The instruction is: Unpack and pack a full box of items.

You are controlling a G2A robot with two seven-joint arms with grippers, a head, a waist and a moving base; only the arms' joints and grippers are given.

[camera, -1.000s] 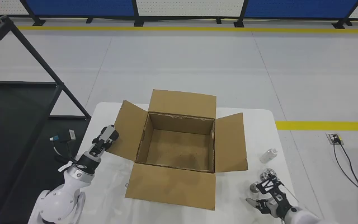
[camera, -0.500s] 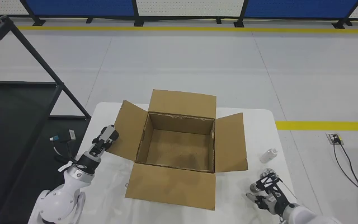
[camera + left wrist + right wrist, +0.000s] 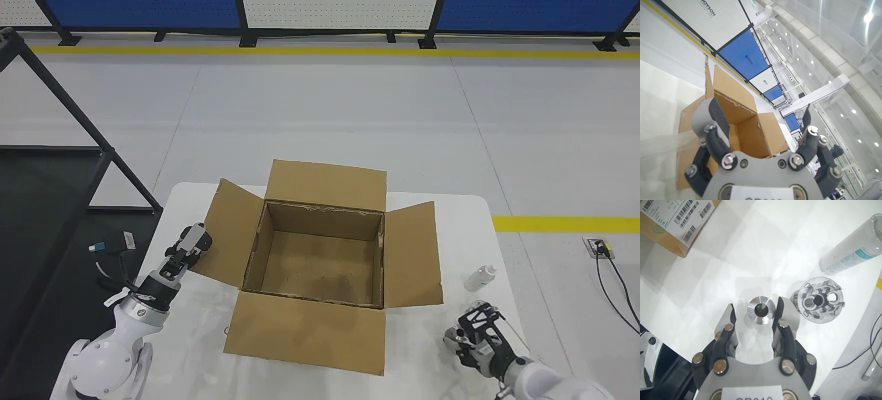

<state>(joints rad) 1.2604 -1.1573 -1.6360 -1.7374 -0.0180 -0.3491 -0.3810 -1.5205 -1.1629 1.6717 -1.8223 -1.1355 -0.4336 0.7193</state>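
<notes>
An open, empty cardboard box [image 3: 320, 262] stands mid-table with all its flaps spread out. My left gripper [image 3: 192, 240] hangs open beside the box's left flap; in the left wrist view its fingers [image 3: 715, 109] frame the box [image 3: 745, 130] with nothing between them. Near the table's front right corner my right gripper [image 3: 472, 328] is open and straddles a small metal cone-shaped bushing [image 3: 761, 310] standing on the table. One pad [image 3: 777, 311] is right at the bushing's rim and the other pad stands a little apart.
A clear plastic spool [image 3: 819, 302] sits just beside the bushing. A white bottle [image 3: 849, 255] [image 3: 482, 277] stands a little farther off near the right table edge. The box's labelled corner [image 3: 677, 224] lies ahead of the right gripper. Cables hang past the table edge.
My right gripper has shifted a little away from the table's front edge, over the bushing. The left arm and the box have not moved.
</notes>
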